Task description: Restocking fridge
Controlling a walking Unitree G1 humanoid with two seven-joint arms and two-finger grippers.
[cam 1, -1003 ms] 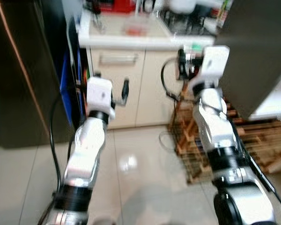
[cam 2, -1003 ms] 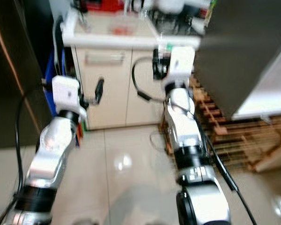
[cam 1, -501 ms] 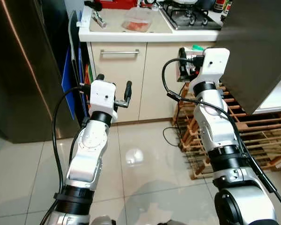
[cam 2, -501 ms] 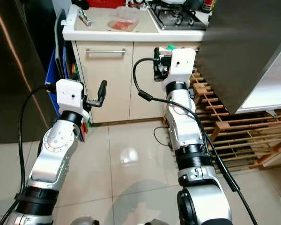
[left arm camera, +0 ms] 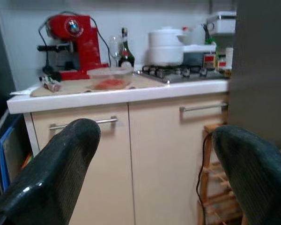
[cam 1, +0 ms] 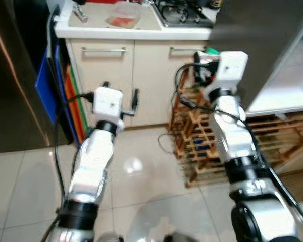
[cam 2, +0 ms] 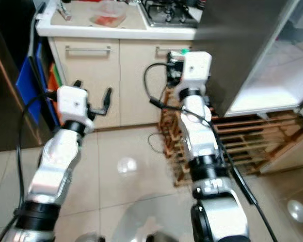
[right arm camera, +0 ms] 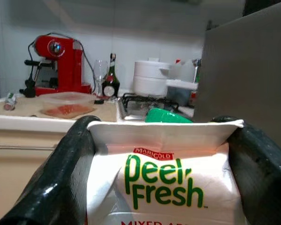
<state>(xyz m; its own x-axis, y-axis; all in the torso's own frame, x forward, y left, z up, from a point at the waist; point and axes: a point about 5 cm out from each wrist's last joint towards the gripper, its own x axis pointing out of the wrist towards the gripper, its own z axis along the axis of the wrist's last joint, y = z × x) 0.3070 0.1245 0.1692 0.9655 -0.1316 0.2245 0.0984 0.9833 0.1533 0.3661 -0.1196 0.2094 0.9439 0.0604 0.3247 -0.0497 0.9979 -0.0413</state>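
A white Peel Fresh juice carton [right arm camera: 166, 183] with a green cap [right arm camera: 168, 116] sits between the fingers of my right gripper [cam 1: 202, 70], which is shut on it at chest height in front of the cabinet. To its right stands a tall dark grey fridge side wall [cam 1: 262, 40], with a white inner ledge [cam 1: 288, 96] below it. My left gripper [cam 1: 120, 92] is raised before the cupboard door, open and holding nothing; its two black fingers [left arm camera: 51, 173] stand wide apart.
A white counter [cam 1: 111, 33] carries a clear box of red food [cam 1: 123, 15], a gas hob [cam 1: 184, 12] and a red coffee machine [left arm camera: 68, 44]. A wooden rack [cam 1: 202, 141] stands on the tiled floor right of the cabinets. Blue and orange boards [cam 1: 45, 85] lean beside a dark appliance [cam 1: 10, 75] on the left.
The whole view has shifted, so the camera has turned and more of the grey side wall and rack shows. Both arms keep their pose, and the carton stays in the right gripper.
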